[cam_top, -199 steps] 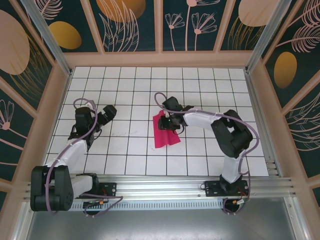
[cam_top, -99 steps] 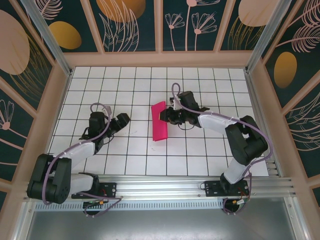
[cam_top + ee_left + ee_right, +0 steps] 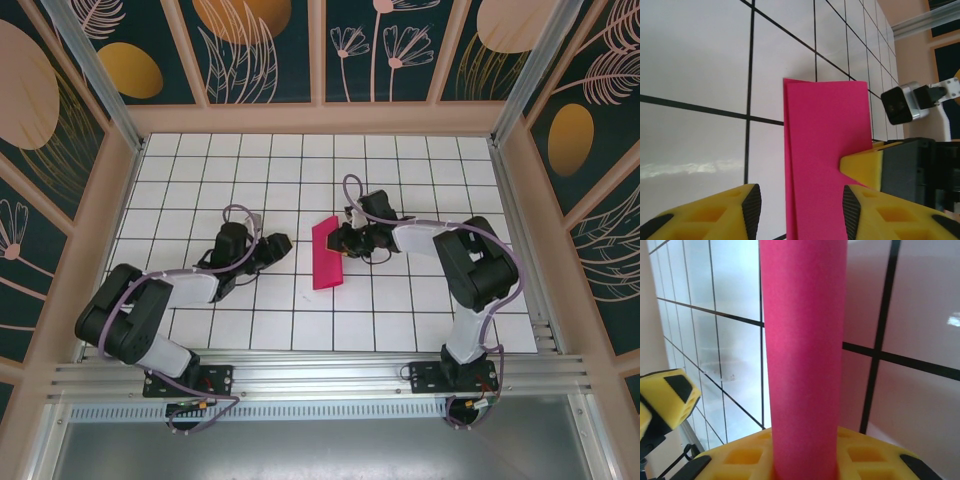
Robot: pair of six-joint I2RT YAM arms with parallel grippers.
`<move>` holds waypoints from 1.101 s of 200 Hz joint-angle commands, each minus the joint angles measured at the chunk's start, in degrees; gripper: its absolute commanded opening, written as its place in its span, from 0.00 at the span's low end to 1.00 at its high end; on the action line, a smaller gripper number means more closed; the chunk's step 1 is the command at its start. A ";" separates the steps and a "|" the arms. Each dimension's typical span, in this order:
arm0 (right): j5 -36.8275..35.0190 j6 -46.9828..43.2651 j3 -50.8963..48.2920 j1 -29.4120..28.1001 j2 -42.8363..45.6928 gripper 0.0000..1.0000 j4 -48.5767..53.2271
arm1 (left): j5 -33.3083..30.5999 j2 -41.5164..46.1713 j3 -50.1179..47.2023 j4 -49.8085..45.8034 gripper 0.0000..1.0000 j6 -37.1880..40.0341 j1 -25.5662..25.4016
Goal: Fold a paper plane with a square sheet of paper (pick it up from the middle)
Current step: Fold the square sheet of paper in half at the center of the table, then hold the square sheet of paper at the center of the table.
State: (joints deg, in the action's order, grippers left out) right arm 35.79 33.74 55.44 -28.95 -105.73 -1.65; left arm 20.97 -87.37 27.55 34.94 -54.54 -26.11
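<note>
Top external view: the folded pink paper (image 3: 327,253) was seen near the middle of the tiled desk (image 3: 200,170), well away from the wooden walls, with bare tiles on every side. Its right long edge was pinched by the right fingers (image 3: 339,240). The left fingers (image 3: 280,247) were held spread just beside its left edge. In the left wrist view, one end of the paper was seen between them. Since half a second before, the left arm had been brought much closer.

- The folded magenta-pink paper sheet (image 3: 327,253) lay near the middle of the white grid-tiled table (image 3: 400,160).
- The left gripper (image 3: 284,244) sat just left of it, the right gripper (image 3: 339,240) at its right edge.
</note>
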 commanded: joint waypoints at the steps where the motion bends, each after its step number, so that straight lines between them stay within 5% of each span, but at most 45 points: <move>1: -1.46 -1.74 -0.28 0.10 -1.19 0.26 1.77 | 0.15 -2.45 2.61 3.91 0.47 -1.49 -1.71; 98: -3.97 0.10 -0.49 1.09 -2.95 0.27 1.89 | 1.72 -9.66 8.09 4.17 0.34 -1.89 -5.82; 161: -3.63 0.24 -0.49 1.17 -3.56 0.27 2.08 | 2.33 -16.77 13.23 1.44 0.09 -3.03 -8.01; 220: -3.36 0.19 -0.24 1.18 -3.27 0.27 2.78 | 2.45 -20.42 16.59 -4.20 0.01 -1.92 -8.52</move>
State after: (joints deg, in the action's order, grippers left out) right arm 32.91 33.58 55.44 -28.21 -107.96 -0.60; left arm 22.70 -106.19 42.26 33.71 -57.28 -34.20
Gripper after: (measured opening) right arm 0.268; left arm 0.059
